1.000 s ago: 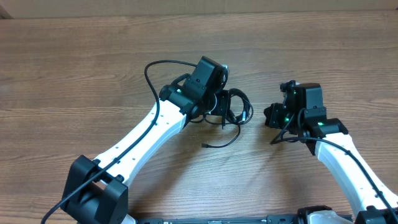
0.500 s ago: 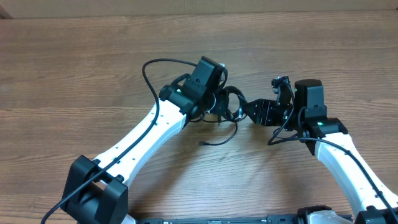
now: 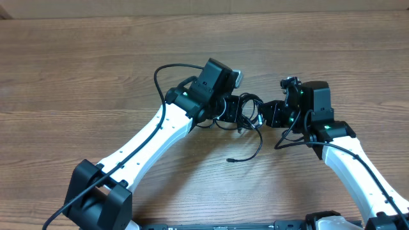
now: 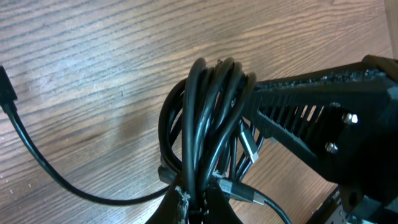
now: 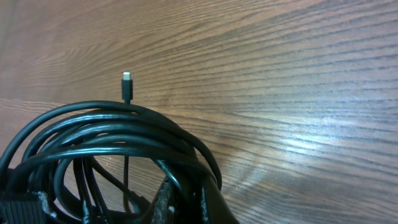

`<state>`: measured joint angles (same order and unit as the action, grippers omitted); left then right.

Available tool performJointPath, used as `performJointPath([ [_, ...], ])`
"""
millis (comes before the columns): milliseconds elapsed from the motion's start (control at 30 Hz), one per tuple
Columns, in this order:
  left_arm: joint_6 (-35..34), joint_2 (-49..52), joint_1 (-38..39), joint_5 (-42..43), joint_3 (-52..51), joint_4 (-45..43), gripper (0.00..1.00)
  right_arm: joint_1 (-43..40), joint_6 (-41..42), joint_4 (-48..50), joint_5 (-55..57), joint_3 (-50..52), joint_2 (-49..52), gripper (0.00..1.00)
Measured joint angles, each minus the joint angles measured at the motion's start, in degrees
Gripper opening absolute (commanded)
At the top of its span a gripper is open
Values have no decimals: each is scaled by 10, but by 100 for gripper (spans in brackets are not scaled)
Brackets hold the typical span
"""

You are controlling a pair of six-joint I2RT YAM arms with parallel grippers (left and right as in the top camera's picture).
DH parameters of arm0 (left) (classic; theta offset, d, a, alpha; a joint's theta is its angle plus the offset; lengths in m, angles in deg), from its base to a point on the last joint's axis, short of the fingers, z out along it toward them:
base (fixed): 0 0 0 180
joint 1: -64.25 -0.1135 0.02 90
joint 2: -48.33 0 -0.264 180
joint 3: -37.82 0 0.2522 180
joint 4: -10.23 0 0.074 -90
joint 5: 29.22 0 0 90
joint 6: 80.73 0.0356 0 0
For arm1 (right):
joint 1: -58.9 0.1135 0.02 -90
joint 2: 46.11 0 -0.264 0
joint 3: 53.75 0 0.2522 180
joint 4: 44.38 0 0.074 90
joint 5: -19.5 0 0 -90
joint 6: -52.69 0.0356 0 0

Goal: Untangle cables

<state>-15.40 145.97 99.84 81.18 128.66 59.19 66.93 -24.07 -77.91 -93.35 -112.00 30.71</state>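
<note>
Overhead, both arms meet at the cables (image 3: 246, 110), a black coil bunched over the wooden table (image 3: 96, 64). The left gripper (image 3: 230, 108), on the coil's left side, is clamped on several loops; its wrist view shows the strands pinched at the coil's base. The right gripper (image 3: 265, 114), on the coil's right side, is closed on strands of the same coil, which run between its fingers in the right wrist view. Gripping opposite sides probably lets the arms draw the loops apart. One loose end (image 3: 252, 150) trails below the coil onto the wood. A plug (image 5: 127, 78) pokes up beyond the coil.
</note>
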Motion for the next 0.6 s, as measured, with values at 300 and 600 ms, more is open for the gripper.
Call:
performJointPath([
  [300, 10, -1, -2, -27, 0, 51, 4, 6, 60, -75, 134, -2, 0, 4],
  [600, 10, -50, -55, -84, 0, 33, 4, -1, 90, -75, 197, -2, 0, 10],
])
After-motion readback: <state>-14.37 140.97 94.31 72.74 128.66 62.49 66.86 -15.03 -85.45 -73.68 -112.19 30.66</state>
